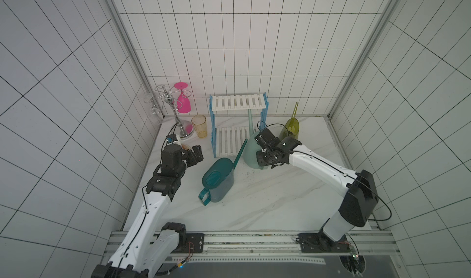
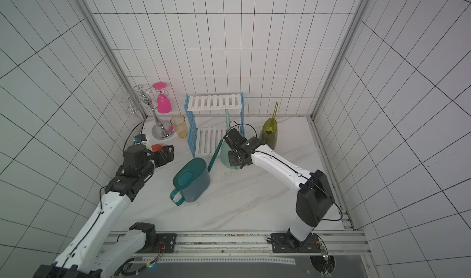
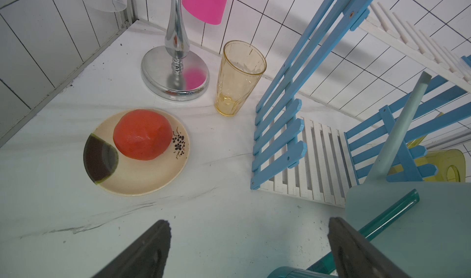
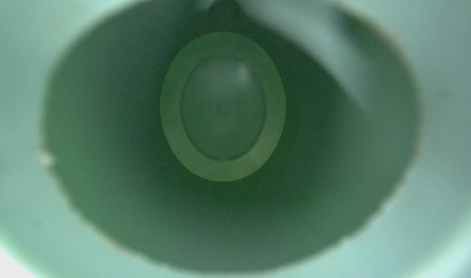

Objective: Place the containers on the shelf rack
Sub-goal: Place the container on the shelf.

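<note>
Beside the rack (image 1: 213, 136), right gripper (image 1: 263, 158) clamps mint can (image 1: 251, 152), left gripper (image 3: 248, 222) spread wide, empty; lifting may snag spout (image 1: 250, 121) under upper shelf (image 1: 238, 102)

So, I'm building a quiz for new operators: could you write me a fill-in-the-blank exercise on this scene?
1. The left gripper stands ____, holding nothing.
2. The orange fruit lies on a ____.
3. The amber cup stands between the chrome stand and the blue-and-white ____.
4. The right gripper is shut on the top of the pale mint ____.
Missing words: open; plate; shelf rack; watering can.
</note>
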Controlling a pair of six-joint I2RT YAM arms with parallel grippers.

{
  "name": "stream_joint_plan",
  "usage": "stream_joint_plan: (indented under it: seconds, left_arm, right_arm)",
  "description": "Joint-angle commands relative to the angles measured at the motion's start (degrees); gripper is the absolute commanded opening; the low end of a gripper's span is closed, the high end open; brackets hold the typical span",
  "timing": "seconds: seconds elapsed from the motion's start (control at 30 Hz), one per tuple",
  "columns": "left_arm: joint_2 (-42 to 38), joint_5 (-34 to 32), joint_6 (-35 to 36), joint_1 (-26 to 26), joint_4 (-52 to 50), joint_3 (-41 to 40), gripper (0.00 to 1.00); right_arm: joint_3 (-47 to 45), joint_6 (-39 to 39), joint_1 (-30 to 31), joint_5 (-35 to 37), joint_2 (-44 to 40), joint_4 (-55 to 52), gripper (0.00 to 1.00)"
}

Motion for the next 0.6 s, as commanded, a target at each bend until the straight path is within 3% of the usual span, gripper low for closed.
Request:
stream_joint_plan:
  seconds: [0.0,0.57]
  left_arm:
    - [-0.83,0.74,0.62,-0.05,-0.12,0.80,0.98]
    - [-0.14,1.92,0.92,-0.05,0.64,0.22,0.98]
  right_arm:
    - [4.23,-2.26,-0.87,2.72,1.40,2.20,0.00]
    - [14.53,-2.85,-2.34,6.47,12.43,1.61,0.00]
